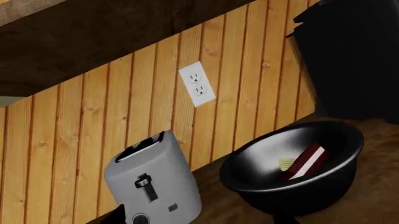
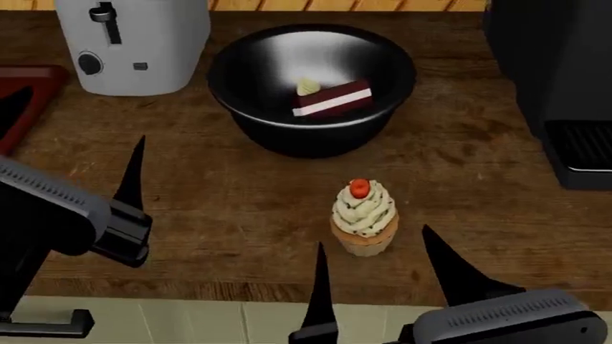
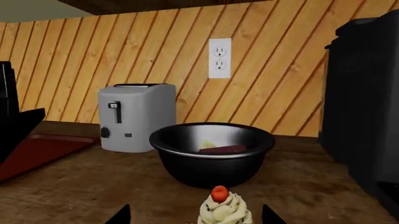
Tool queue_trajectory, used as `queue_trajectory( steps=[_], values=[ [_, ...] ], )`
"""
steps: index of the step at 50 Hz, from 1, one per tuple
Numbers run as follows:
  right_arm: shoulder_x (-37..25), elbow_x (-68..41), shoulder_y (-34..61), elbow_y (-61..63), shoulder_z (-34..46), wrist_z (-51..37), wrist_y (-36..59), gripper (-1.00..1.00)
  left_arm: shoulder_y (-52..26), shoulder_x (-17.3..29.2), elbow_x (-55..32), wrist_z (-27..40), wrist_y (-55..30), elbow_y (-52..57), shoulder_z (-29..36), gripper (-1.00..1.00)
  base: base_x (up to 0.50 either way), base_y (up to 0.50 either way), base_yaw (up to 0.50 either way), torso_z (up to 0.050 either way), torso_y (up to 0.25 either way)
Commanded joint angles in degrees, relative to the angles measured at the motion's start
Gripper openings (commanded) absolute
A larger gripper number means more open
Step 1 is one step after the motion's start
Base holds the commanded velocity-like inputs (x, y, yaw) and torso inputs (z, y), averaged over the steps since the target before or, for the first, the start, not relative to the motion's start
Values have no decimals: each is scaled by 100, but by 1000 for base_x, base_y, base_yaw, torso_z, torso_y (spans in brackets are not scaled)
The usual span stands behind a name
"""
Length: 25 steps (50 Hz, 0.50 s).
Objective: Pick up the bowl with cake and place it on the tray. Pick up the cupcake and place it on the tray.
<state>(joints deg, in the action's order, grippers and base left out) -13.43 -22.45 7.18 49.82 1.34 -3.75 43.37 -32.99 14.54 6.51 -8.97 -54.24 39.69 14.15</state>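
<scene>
The glossy black bowl (image 2: 311, 89) stands at the back of the wooden counter with the layered cake (image 2: 330, 99) slice inside. The cupcake (image 2: 365, 218), white-frosted with a red cherry, stands in front of it. My right gripper (image 2: 383, 279) is open, its two dark fingertips on either side of the cupcake (image 3: 224, 210) and just short of it, holding nothing. My left gripper (image 1: 199, 219) is open over the counter, left of the bowl (image 1: 293, 168) and facing the toaster; both fingertips show from the head, one at the left edge. The dark red tray (image 2: 24, 97) lies at the far left edge.
A white toaster (image 2: 134, 43) stands between the tray and the bowl against the wood-panelled wall. A black coffee machine (image 2: 564, 86) fills the right side. The counter's front edge (image 2: 239, 308) runs just below the cupcake.
</scene>
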Motion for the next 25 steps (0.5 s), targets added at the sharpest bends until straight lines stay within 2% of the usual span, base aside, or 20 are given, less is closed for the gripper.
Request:
queue_trajectory(
  steps=[1,5,11,25],
  values=[
    [-20,-128,-159,92,-44,84,-216,100,28,34,-38,-20,-101,118,-64,100,0,500,0,0,0],
    [0,-210,-262,96,-142,97,-320,100,102,39,-39,3,-17,82,-16,100,0,500,0,0,0],
    [148,-469,-346,-155,-468,85,-470,100,114,43,-25,18,9,53,106,100,0,7,0,0,0],
    [77,-286,-619,-253,-365,38,-699,100,6,128,88,7,-114,22,474,100,0,0,-500,0,0]
  ],
)
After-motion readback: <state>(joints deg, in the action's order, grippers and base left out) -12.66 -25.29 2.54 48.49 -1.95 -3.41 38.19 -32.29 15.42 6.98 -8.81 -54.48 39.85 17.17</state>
